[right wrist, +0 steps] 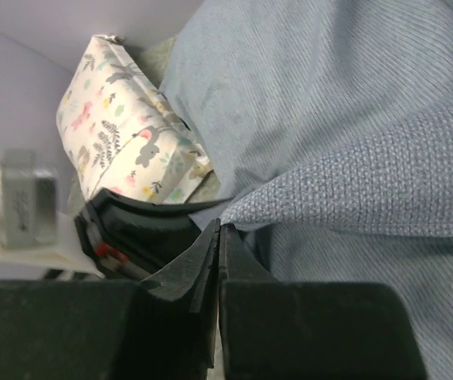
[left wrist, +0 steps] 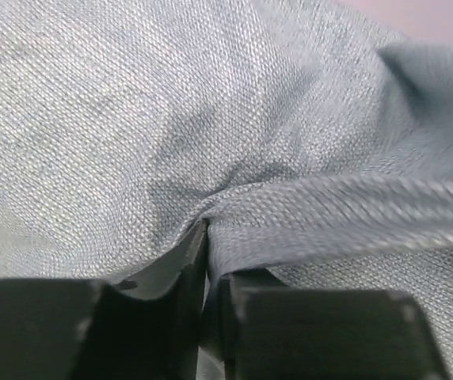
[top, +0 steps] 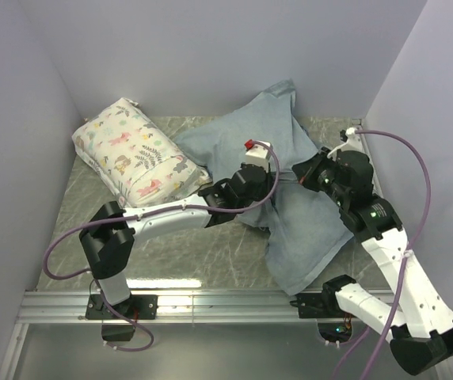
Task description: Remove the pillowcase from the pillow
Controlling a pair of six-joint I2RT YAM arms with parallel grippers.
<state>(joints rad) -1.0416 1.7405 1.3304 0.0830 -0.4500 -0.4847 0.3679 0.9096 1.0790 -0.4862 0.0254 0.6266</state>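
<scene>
The pillowcase [top: 306, 229] shows its grey-blue reverse and lies crumpled across the middle and right of the table, one corner raised against the back wall. No plain off-white pillow is in view. My left gripper [top: 276, 188] reaches in from the left and is shut on a fold of the pillowcase [left wrist: 329, 210], with the cloth pinched between its fingertips [left wrist: 207, 233]. My right gripper [top: 302, 176] comes in from the right, close to the left one. It is shut on a fold in the middle of the pillowcase [right wrist: 353, 174] at its tips [right wrist: 220, 228].
A smaller white pillow with colourful floral print [top: 135, 154] lies at the back left and also shows in the right wrist view [right wrist: 123, 134]. Lilac walls close the left, back and right. A metal rail [top: 211, 305] runs along the near edge. The left wrist [right wrist: 131, 233] sits beside my right fingers.
</scene>
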